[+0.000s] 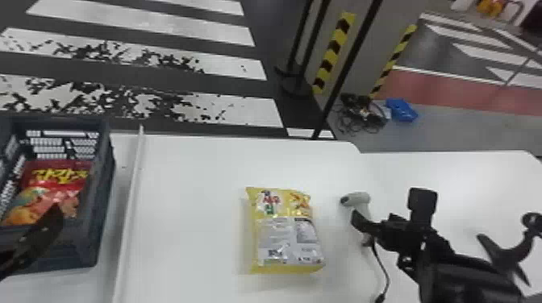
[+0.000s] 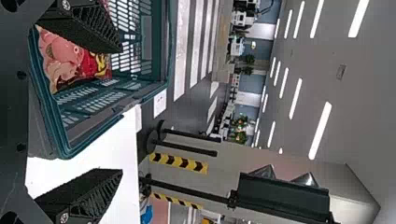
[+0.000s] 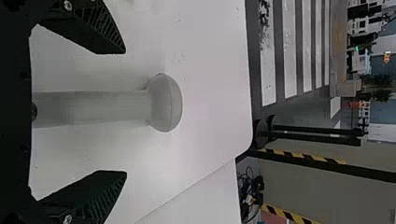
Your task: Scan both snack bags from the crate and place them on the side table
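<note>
My left gripper (image 1: 38,239) is over the near part of the dark crate (image 1: 90,241); in the left wrist view the gripper (image 2: 122,110) stands open, nothing between its fingers. A red snack bag (image 1: 60,183) lies inside the crate. The yellow snack bag (image 1: 286,229) rests on the white table, its printed grey panel facing up. Right of it is the pale handheld scanner (image 1: 359,199). My right gripper (image 1: 418,229) is at the scanner, one finger overlapping its handle in the head view. From the right wrist, the scanner (image 3: 166,102) extends between the open fingers of the gripper (image 3: 125,112), its grip partly hidden.
A raised white strip (image 1: 131,209) runs along the table between crate and yellow bag. The scanner's black cable (image 1: 381,266) trails toward the near edge. Another white table surface (image 1: 476,177) adjoins on the right. Black posts (image 1: 349,66) stand beyond the tables.
</note>
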Controlling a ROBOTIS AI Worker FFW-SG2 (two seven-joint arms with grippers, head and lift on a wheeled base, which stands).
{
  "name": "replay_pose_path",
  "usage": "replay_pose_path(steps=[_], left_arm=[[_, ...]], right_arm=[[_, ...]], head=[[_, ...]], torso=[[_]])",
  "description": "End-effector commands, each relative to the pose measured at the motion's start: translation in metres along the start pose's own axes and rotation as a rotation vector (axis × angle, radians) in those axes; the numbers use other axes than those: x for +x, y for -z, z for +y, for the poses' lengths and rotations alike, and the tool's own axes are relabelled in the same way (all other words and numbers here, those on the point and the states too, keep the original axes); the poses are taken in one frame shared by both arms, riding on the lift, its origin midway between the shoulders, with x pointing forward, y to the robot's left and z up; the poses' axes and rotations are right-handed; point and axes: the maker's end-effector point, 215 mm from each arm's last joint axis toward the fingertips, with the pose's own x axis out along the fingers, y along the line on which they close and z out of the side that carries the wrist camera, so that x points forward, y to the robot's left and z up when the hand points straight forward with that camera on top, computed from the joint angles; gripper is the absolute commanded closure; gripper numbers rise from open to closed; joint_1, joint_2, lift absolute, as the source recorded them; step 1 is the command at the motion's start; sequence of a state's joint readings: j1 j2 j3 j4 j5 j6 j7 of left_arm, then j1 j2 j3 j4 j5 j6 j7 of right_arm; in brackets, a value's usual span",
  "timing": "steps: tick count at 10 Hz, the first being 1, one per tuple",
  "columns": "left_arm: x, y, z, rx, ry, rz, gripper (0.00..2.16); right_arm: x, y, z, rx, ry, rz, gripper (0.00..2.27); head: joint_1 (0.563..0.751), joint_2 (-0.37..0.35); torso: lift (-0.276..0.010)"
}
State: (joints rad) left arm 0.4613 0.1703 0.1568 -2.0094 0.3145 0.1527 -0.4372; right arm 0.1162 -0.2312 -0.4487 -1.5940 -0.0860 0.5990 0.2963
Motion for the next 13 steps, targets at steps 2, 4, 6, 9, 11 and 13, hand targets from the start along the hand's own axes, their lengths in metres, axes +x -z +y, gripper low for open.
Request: replay_pose_path(steps=[2, 4, 6, 9, 11, 13], left_arm=[[-0.001, 0.001, 0.000, 0.000, -0.001, 0.002, 0.08], [-0.001, 0.000, 0.001, 0.000, -0.002, 0.001, 0.08], [-0.001, 0.000, 0.001, 0.002, -0.002, 0.002, 0.08], [0.000, 0.001, 0.002, 0.001, -0.002, 0.002, 0.08], [0.001, 0.002, 0.002, -0.001, -0.003, 0.002, 0.08], [0.001, 0.003, 0.003, -0.002, -0.004, 0.005, 0.08]], right_arm=[[-0.039, -0.003, 0.030, 0.089, -0.121, 0.013, 0.05], [-0.065, 0.022, 0.075, 0.207, -0.302, 0.137, 0.07], [-0.084, 0.041, 0.111, 0.282, -0.433, 0.239, 0.08], [-0.084, 0.049, 0.139, 0.283, -0.505, 0.289, 0.08], [-0.081, 0.056, 0.157, 0.277, -0.543, 0.317, 0.08], [-0.074, 0.065, 0.166, 0.261, -0.556, 0.352, 0.08]], head=[[0.695, -0.307], [0.695, -0.275], [0.695, -0.221], [0.695, -0.168], [0.695, -0.142], [0.695, -0.124]], torso=[[-0.095], [-0.095], [-0.095], [-0.095], [-0.095], [-0.095]])
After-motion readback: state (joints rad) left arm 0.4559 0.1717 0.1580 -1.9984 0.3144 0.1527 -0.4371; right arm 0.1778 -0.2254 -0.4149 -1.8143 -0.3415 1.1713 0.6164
